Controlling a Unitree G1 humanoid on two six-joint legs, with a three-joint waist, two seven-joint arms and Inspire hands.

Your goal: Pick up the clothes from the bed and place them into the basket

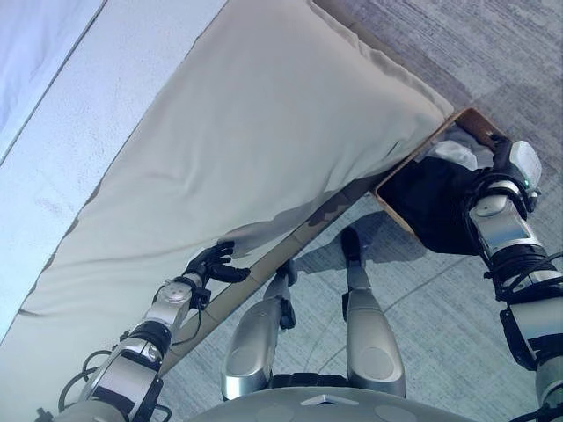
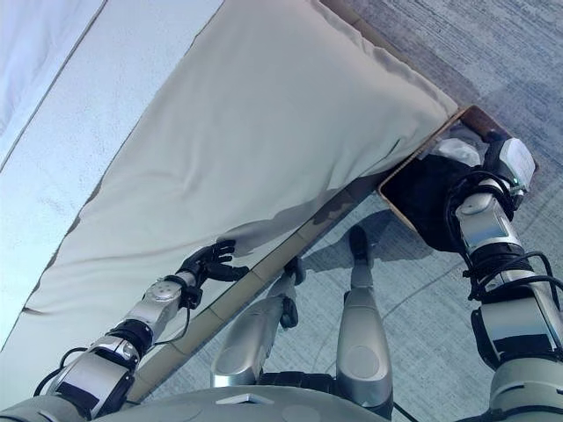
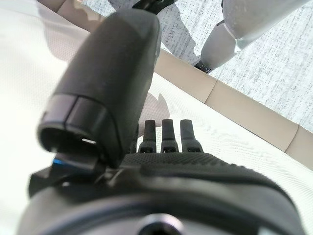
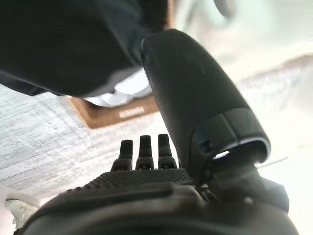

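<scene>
Both arms reach out: left robot hand relaxed over bed; right robot hand loose above basket.

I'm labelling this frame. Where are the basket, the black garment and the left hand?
basket (image 1: 394,209): left eye view, on its brown near rim.
black garment (image 1: 431,204): left eye view, middle of the cloth inside the basket.
left hand (image 1: 208,263): left eye view, on its back, over the bed.
</scene>
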